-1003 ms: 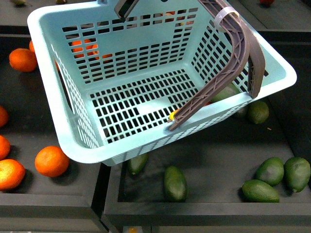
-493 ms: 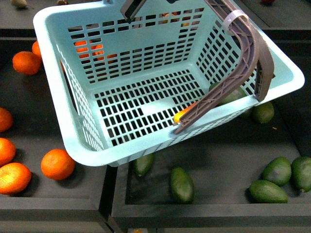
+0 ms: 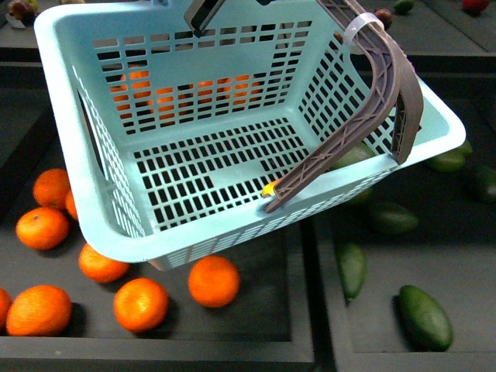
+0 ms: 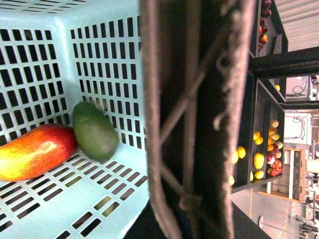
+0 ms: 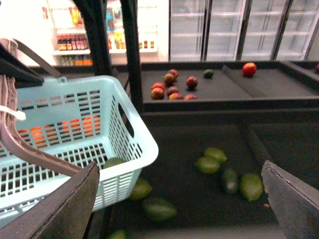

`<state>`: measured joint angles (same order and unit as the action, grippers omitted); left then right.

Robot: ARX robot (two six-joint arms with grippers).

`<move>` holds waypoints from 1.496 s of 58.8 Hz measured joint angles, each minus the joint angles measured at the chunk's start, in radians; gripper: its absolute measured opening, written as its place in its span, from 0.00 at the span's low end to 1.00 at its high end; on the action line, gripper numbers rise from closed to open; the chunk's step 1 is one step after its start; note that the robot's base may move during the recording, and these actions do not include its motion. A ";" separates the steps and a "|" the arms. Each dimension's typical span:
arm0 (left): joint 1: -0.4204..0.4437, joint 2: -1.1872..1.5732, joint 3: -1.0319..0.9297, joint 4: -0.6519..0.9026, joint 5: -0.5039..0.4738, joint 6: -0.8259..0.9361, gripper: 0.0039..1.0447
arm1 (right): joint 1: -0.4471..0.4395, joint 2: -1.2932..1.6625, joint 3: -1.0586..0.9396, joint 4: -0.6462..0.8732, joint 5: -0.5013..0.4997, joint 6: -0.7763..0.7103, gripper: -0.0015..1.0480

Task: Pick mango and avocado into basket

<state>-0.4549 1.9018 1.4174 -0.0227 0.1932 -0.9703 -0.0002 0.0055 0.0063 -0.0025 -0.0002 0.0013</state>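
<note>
Front view looks down into the basket (image 3: 232, 132); left wrist sits at its handle, right wrist beside.

The basket (image 3: 93, 201) is light teal, its walls and bottom cut with rows of slots; its handle (image 3: 387, 85) is brown with a ribbed lattice and a white tie. Inside, the mango (image 4: 35, 152) shades from red to orange-yellow, and the avocado (image 4: 94, 130) is dark green. The oranges (image 3: 213, 280) are bright orange on black trays (image 3: 256, 325); loose avocados (image 3: 425, 316) are dark green.

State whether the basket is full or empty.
Neither: the basket holds only a mango and an avocado, lying touching in one corner.
</note>
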 joint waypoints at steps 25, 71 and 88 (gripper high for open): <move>0.000 0.000 0.000 0.000 0.016 -0.001 0.05 | 0.000 -0.001 0.000 -0.001 -0.001 0.000 0.93; 0.005 0.044 0.081 -0.141 -0.538 -0.320 0.05 | -0.001 -0.001 0.000 0.000 -0.005 -0.001 0.93; 0.164 0.196 0.187 -0.126 -0.504 -0.508 0.05 | -0.001 -0.001 0.000 0.000 -0.001 -0.001 0.93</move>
<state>-0.2913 2.0975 1.6047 -0.1482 -0.3111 -1.4784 -0.0013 0.0044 0.0059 -0.0021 -0.0013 0.0006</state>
